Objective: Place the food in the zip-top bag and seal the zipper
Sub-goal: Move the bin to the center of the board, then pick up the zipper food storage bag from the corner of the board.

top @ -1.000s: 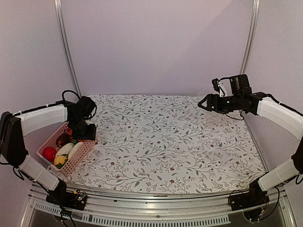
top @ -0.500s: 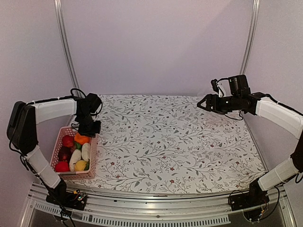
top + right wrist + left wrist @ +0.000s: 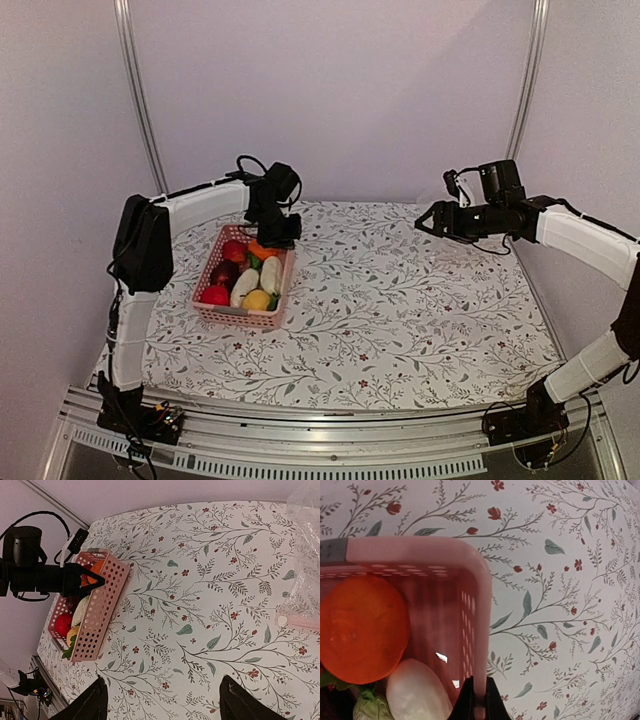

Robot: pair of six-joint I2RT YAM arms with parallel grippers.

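Toward the far left of the table (image 3: pixel 400 320), the food (image 3: pixel 225 272) is heaped in the pink basket (image 3: pixel 238 317): an orange piece (image 3: pixel 362 630), white radishes (image 3: pixel 245 286), and red, yellow and dark purple rounds. The left gripper (image 3: pixel 477 705) is closed on the basket's right rim, near the far corner, with the wall pinched between its fingertips. The right gripper (image 3: pixel 424 218) hovers over the far right, jaws spread wide and empty. Only a corner of the zip-top bag (image 3: pixel 306 555) shows, at the right edge of the right wrist view. A pale strip along one edge is probably the zipper (image 3: pixel 302 623). Expect the pieces to be light, hard and smooth, so liable to roll; grip each across its middle. The bag's film should be limp and slippery; take hold at the mouth edge. The radishes lie lengthwise in the basket, whose long axis runs near-to-far and leans right at the far end. The bag's axis cannot be determined.
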